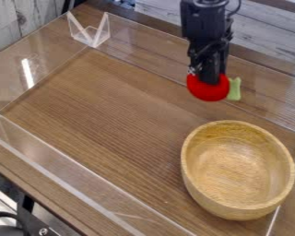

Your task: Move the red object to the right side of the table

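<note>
One red object (210,87), one bowl (238,169)

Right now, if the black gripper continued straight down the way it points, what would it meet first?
The black gripper is shut on the small red strawberry-like toy, so only that toy lies in its line, then probably the brown wood-grain tabletop under it.

We saw a brown wood-grain table (88,111) edged by clear acrylic walls (52,175), with a round wooden bowl (238,169) resting at its near right.
</note>
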Available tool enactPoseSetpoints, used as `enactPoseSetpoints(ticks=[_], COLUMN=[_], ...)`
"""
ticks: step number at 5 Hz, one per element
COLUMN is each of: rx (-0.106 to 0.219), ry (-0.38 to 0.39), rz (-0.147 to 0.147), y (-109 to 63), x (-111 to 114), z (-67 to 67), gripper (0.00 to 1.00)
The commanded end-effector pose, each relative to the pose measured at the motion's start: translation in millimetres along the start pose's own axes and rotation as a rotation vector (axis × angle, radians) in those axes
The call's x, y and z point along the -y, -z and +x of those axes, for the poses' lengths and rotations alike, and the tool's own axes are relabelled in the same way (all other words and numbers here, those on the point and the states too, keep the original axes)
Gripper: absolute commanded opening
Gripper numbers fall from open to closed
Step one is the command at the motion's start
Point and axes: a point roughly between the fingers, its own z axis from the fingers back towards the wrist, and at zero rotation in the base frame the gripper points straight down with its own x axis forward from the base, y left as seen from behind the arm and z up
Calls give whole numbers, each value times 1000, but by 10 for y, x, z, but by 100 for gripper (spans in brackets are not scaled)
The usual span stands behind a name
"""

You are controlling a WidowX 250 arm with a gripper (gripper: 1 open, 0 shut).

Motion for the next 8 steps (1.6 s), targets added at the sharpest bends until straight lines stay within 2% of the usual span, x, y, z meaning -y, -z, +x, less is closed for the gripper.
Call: enactPoseSetpoints(ticks=[1,3,5,7,8], rx=[27,62,101,137,162], ry=[-12,-14,-30,-13,-85], rz=[-96,-136,-165,-187,-201], y=[-184,-130,-192,-54,35], x=[44,282,312,256,251], z=[-70,1,-84,-246,-166], gripper=[0,0,0,0,0])
